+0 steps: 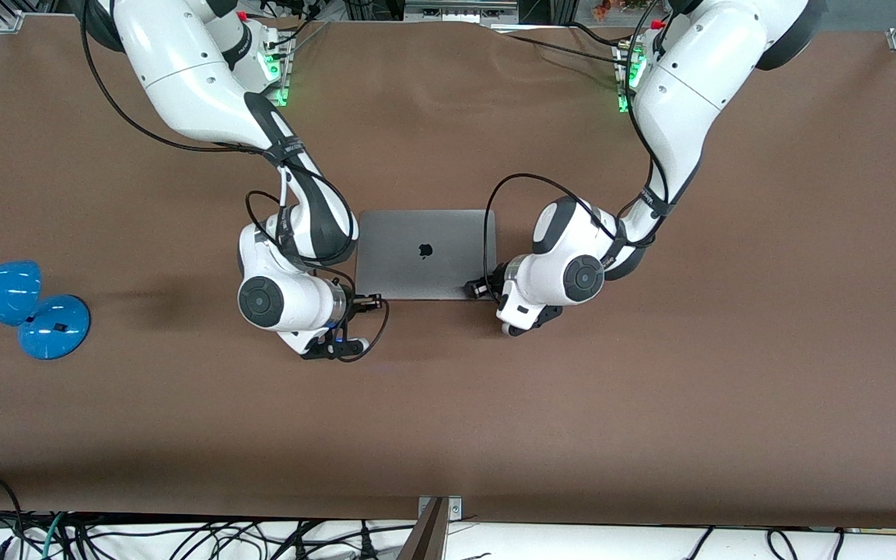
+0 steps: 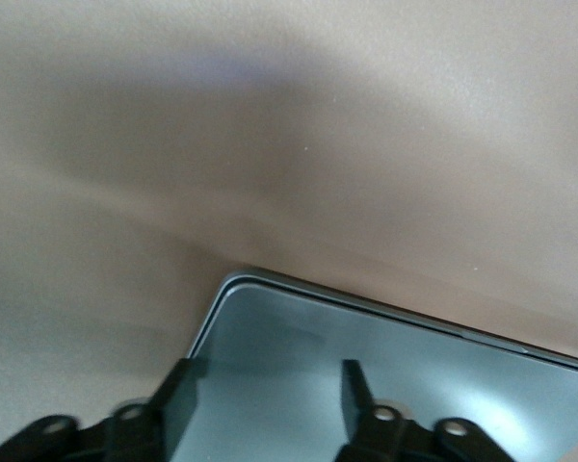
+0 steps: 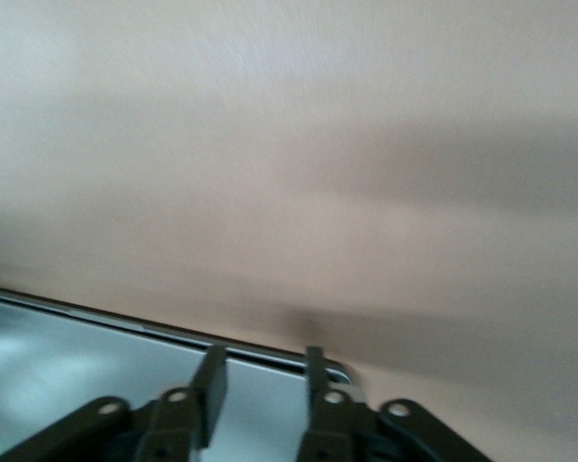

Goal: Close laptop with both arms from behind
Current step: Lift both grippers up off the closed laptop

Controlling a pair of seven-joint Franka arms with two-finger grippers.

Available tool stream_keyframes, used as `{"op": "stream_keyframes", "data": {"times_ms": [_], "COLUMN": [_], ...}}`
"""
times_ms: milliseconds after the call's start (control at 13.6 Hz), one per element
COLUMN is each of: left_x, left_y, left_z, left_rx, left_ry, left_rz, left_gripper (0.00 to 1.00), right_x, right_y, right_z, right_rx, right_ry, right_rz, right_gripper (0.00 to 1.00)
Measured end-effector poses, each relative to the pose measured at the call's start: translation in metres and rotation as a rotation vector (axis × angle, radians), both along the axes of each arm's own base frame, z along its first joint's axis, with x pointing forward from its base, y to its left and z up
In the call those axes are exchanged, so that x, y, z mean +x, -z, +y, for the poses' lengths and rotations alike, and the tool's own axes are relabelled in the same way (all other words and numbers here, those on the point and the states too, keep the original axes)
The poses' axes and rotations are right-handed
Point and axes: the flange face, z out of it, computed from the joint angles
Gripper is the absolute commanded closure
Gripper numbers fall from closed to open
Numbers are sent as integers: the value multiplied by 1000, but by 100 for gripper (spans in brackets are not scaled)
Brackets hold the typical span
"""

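The laptop [image 1: 425, 253] is lying flat at the middle of the brown table [image 1: 650, 404], between the 2 arms, lid down with the dark logo facing up. In both wrist views the lid is sitting on the base with only a thin seam showing along the edge, so the closing itself is looking done, or very nearly so.

The left gripper [image 1: 477, 288] is resting at the laptop corner nearest the front camera on the left arm's end. In the left wrist view its 2 fingers [image 2: 361, 395] are standing apart with nothing between them, over the grey lid near that corner. The right gripper [image 1: 370, 302] is sitting at the matching corner on the right arm's end; its fingers [image 3: 210, 390] are also parted with a narrower gap, clasping nothing, over the lid's edge. Whether either one is touching the lid is not something I can tell.

What is probably remaining is a final check that the lid is seated and then lifting both grippers clear.

A blue desk lamp [image 1: 20, 307] is lying well apart from the laptop, toward the right arm's end of the table.
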Motion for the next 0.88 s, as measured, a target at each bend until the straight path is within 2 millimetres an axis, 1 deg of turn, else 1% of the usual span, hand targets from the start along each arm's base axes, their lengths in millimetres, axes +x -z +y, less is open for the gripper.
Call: {"op": "stream_keyframes", "data": {"times_ms": [147, 220, 294, 367, 514, 588, 734, 881], "left_x": [4, 9, 13, 15, 14, 10, 0, -9], "left_y": [-10, -22, -41, -65, -118, -143, -186, -222], "left_z": [7, 14, 22, 29, 44, 50, 59, 66], "left_rx": [9, 33, 69, 104, 157, 187, 234, 252], "left_ry": [4, 25, 61, 98, 147, 172, 209, 220], "left_rz": [-1, -14, -35, -47, -54, -54, -52, -60], "left_gripper": [0, 0, 0, 0, 0, 0, 0, 0], "right_x": [9, 12, 13, 14, 16, 18, 22, 23], "right_y": [-19, -30, -43, -58, -94, -112, -147, -183], "right_z": [-4, -6, -10, -14, -30, -42, -72, -101], "right_rx": [5, 5, 2, -7, -30, -42, -106, -226], "right_ry": [4, 3, 0, -5, -6, 3, 9, -18], "right_rz": [-18, -19, -18, -17, -14, -23, -55, -106], "right_gripper": [0, 0, 0, 0, 0, 0, 0, 0]}}
